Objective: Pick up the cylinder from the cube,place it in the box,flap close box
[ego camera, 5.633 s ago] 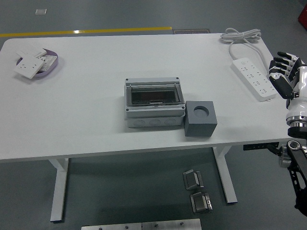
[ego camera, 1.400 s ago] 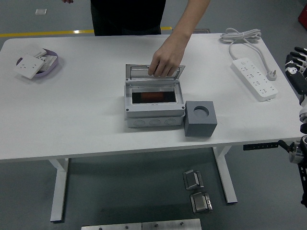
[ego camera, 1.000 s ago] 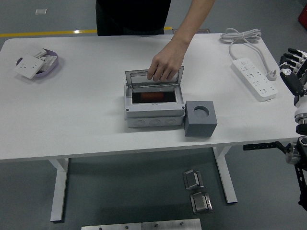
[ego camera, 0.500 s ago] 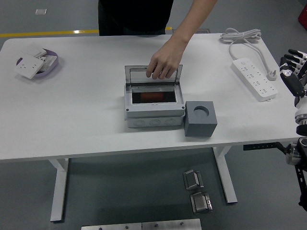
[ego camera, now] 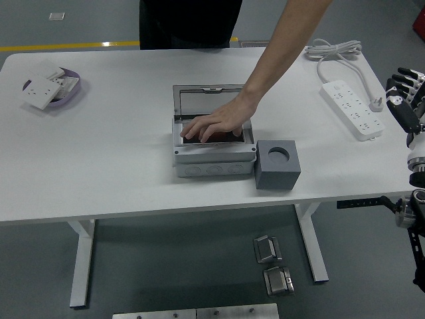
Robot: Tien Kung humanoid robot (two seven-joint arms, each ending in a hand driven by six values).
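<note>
One box (ego camera: 214, 154), one cube (ego camera: 277, 165), one power strip (ego camera: 352, 108), one bowl (ego camera: 66, 95), one robot hand (ego camera: 406, 100), one person's hand (ego camera: 214, 123).

Right hand (ego camera: 406, 96) raised at right edge, fingers spread, holding nothing. Person's hand (ego camera: 214, 125) reaches in from far side, palm down, fingers extended.

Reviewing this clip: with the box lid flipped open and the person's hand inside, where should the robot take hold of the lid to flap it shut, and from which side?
Probably at the lid's free far edge, reaching from the table's far side and sweeping toward the robot. The lid lies back behind the box, hinged along the box's rear rim. The person's hand must leave first. The right hand hangs open at the table's right edge.
</note>
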